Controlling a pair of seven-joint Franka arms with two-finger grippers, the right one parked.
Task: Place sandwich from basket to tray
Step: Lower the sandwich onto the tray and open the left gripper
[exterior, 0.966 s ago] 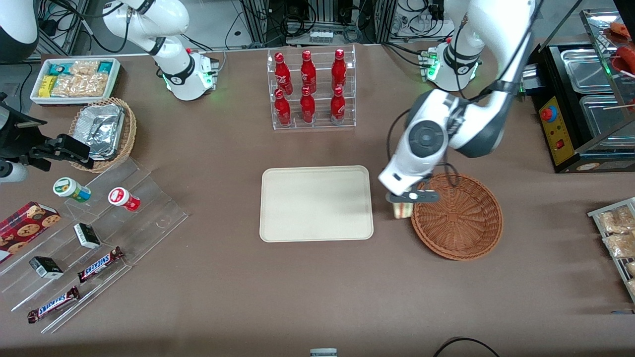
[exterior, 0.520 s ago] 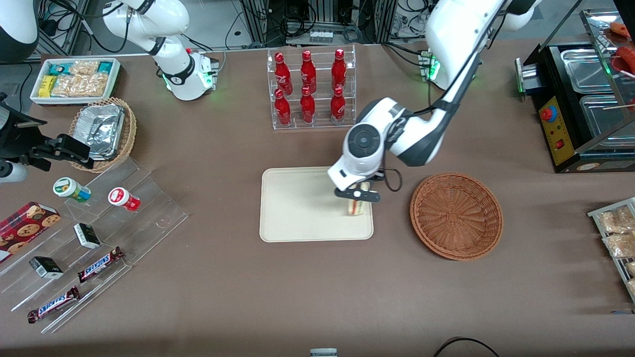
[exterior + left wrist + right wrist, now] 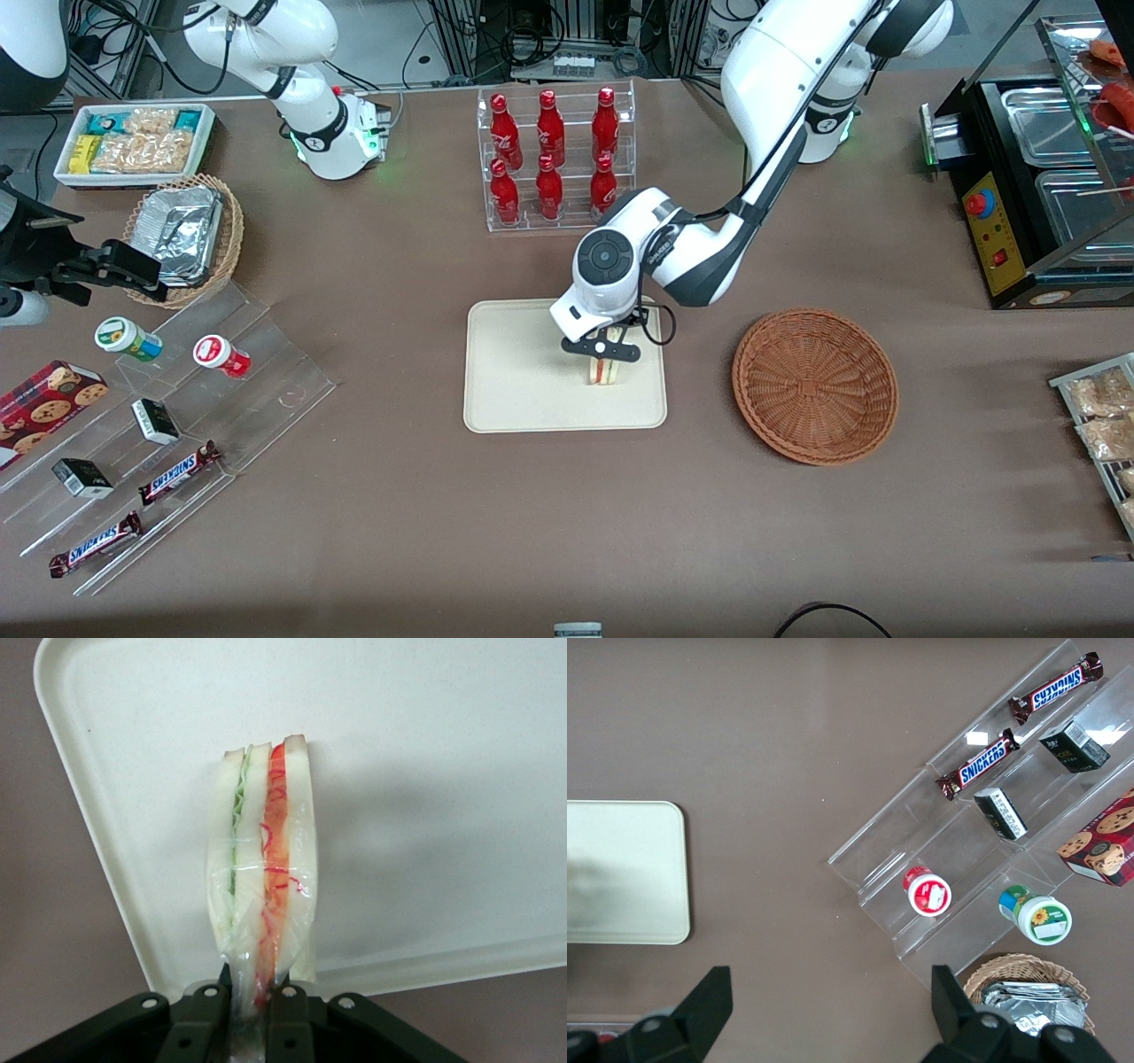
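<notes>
Even overhead lighting, all views sharp; soft arm shadow on tray [image 3: 514, 372]; faint glare on acrylic display steps [image 3: 983, 815].

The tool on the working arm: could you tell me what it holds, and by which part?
The tool is shut on the sandwich, pinching one narrow end of the wrapped wedge, above the tray.

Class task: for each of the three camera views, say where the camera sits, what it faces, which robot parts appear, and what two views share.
Front view: high, facing both arms; end effector holds the wrapped triangular sandwich over the cream rectangular tray, beside the round reddish-brown wicker basket.
Left wrist view: looks along its fingers at the sandwich.
Right wrist view: looks down past the parked fingers at the clear acrylic snack steps.
All views show the tray.
</notes>
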